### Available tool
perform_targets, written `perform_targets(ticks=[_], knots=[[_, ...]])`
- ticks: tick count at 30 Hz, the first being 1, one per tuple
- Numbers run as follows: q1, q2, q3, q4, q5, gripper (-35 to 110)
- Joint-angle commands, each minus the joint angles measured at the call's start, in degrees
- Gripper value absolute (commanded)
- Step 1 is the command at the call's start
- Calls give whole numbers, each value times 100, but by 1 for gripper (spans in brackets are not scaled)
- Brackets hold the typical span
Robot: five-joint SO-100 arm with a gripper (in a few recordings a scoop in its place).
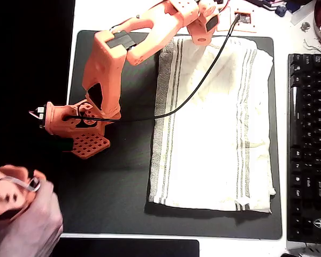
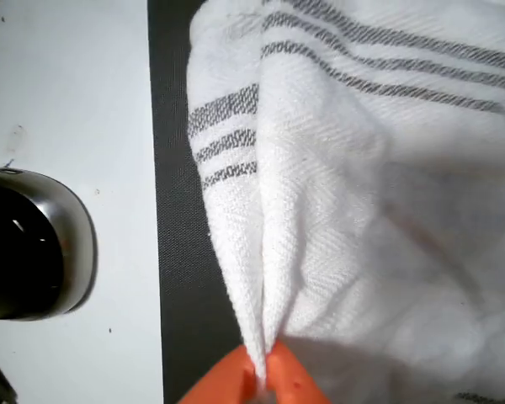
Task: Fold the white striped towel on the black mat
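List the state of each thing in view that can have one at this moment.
White striped cloth towel: lying on the mat, one edge pinched and lifted into a ridge.
Large matte black rectangular mat: flat on the table, partly covered by the towel.
Orange two-finger gripper: shut on the towel.
Black keyboard: lying beside the mat, untouched.

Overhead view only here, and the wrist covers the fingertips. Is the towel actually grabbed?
Observer: Yes. In the wrist view the gripper is shut on a narrow ridge of the towel.
Operator: Flat, or bunched?
Observer: Bunched. The cloth fans out from the pinch like a tent, with a crease running up from the fingertips.
Operator: Where on the towel?
Observer: Close to a striped edge. Three short grey stripes sit just left of the crease, next to a bare strip of the mat.
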Motion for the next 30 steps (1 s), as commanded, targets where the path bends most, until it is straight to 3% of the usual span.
perform_targets(ticks=[1,17,30], knots=[[193,923,114,229,-176,0],[1635,2522,-44,1661,-554,0],[3858,2953,281,1652,-1916,0]])
